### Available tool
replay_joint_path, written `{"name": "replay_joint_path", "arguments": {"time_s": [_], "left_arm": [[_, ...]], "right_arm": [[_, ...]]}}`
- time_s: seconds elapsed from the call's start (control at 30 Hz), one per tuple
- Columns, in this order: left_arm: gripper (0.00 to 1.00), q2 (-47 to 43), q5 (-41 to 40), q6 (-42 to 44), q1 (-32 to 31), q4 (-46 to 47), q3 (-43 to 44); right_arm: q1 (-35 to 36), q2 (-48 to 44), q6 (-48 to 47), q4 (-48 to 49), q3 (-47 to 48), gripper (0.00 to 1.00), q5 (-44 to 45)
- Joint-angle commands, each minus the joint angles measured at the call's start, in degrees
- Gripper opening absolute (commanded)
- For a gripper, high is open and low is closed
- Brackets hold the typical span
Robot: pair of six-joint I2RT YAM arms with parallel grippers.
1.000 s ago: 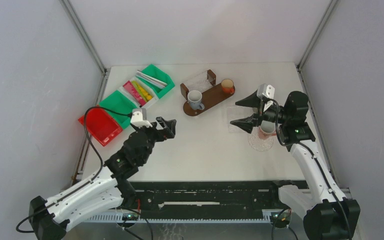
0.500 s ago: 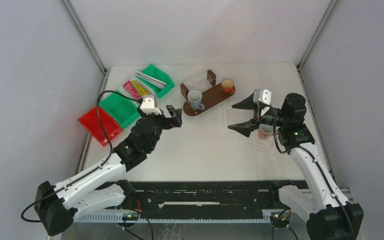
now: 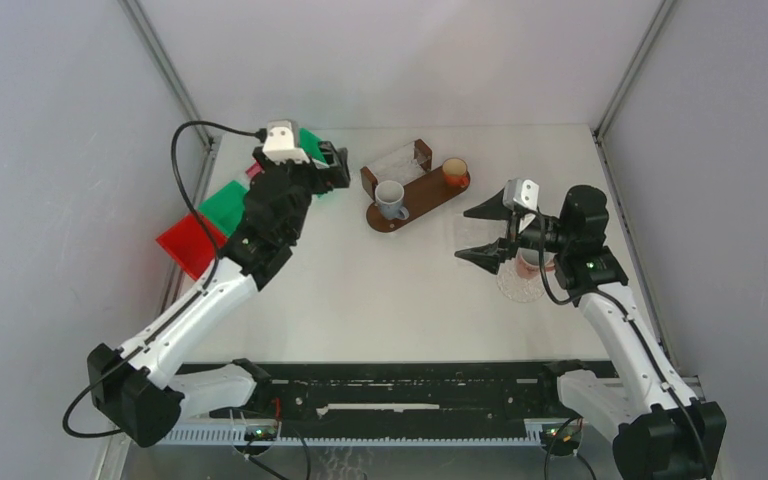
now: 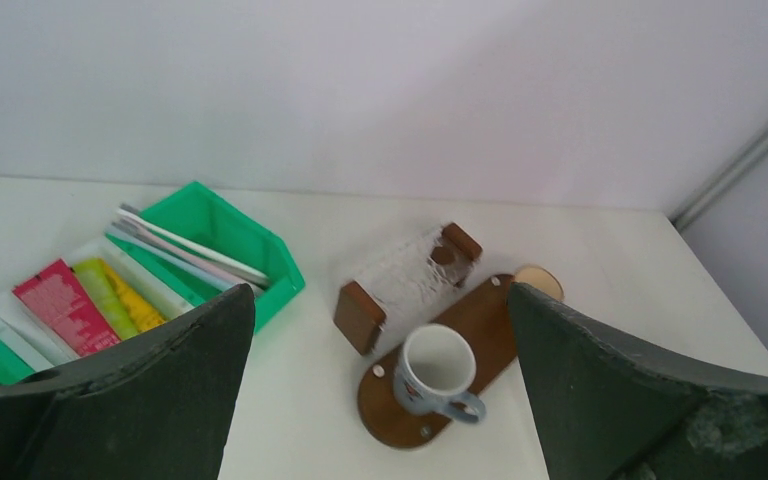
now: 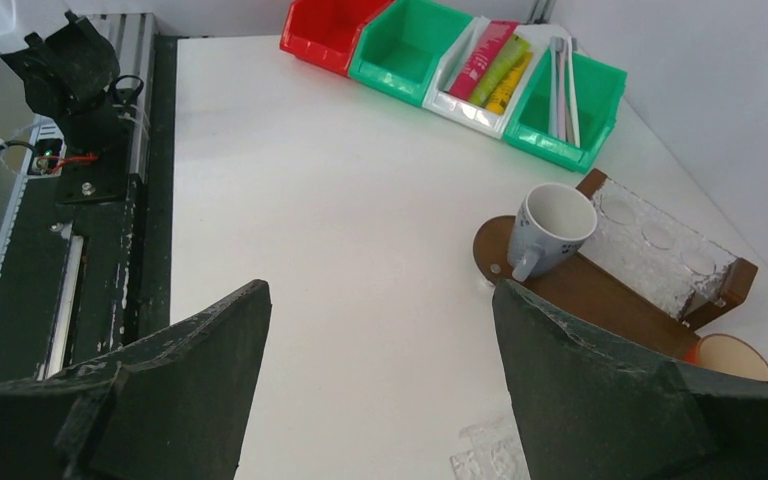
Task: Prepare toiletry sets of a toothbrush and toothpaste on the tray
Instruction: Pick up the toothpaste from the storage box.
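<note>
Grey mug [image 4: 435,365] stands upright on the brown tray [image 4: 485,315] ahead of the left gripper [image 3: 330,165]; toothbrushes [image 4: 190,250] and tubes [image 4: 80,300] lie binned leftward.

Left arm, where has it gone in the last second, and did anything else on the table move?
The left gripper rose and moved straight back toward the table's far side and now hangs open and empty by the green bin of toothbrushes. Nothing was grasped or released. The right gripper barely shifted, open and empty. The tray, grey mug and orange cup stayed put.
</note>
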Motion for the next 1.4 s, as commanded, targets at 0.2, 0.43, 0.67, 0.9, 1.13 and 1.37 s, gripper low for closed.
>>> {"name": "replay_joint_path", "arguments": {"time_s": [0.2, 0.43, 0.67, 0.9, 1.13, 1.37], "left_arm": [[1.0, 11.3, 15.4, -7.1, 16.6, 4.0, 13.6], [0.99, 25.8, 18.5, -17.9, 25.4, 0.7, 24.0], [0.96, 33.3, 9.8, -21.0, 28.3, -11.3, 29.1], [0.79, 38.7, -1.0, -27.8, 28.5, -25.2, 33.4], [0.71, 41.2, -3.6, -30.0, 28.5, -28.4, 34.1], [0.69, 45.9, -2.9, -33.5, 28.7, -35.7, 39.4]], "right_arm": [[-2.9, 0.8, -3.0, -1.3, 1.1, 0.89, 0.4], [-5.6, 3.0, -2.9, -2.3, 1.6, 0.89, 0.3], [-7.6, 5.2, -2.3, -2.0, 1.6, 0.89, -0.3], [-7.6, 6.3, -2.5, -2.7, 1.6, 0.89, 0.3], [-7.5, 7.3, -2.8, -2.9, 1.5, 0.89, -0.1], [-5.3, 8.1, -4.9, -3.9, 1.7, 0.89, 0.8]]}}
